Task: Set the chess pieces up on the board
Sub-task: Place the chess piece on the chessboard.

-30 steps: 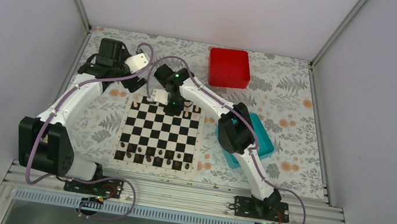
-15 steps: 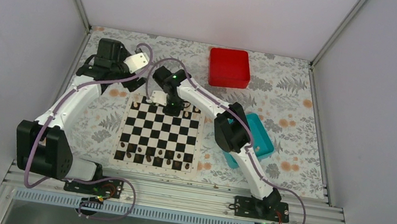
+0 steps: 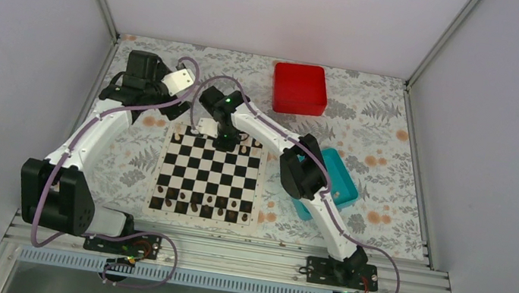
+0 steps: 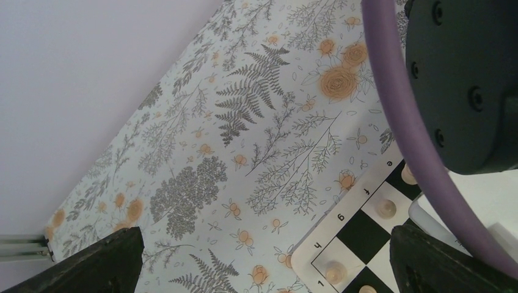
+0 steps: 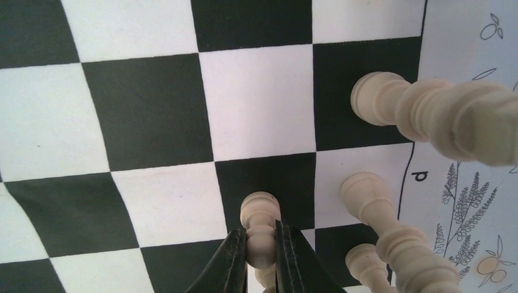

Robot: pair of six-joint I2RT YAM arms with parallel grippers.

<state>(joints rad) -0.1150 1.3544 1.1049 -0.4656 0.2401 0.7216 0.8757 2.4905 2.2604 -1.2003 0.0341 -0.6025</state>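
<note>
The board lies mid-table. Cream chess pieces stand along its far rows. My right gripper is over the far rows. In the right wrist view it is shut on a cream pawn, whose base is at a black square. Other cream pieces stand just to its right by the board's edge. My left gripper hovers off the board's far left corner. In the left wrist view it is open and empty, with the board corner and cream pieces beside it.
Dark brown pieces line the board's near rows. A red box sits at the back. A teal tray lies right of the board, partly under my right arm. The right arm's black body fills the left wrist view's upper right.
My right arm's elbow has shifted a little to the left, with the gripper staying over the far rows. The left arm has barely moved.
</note>
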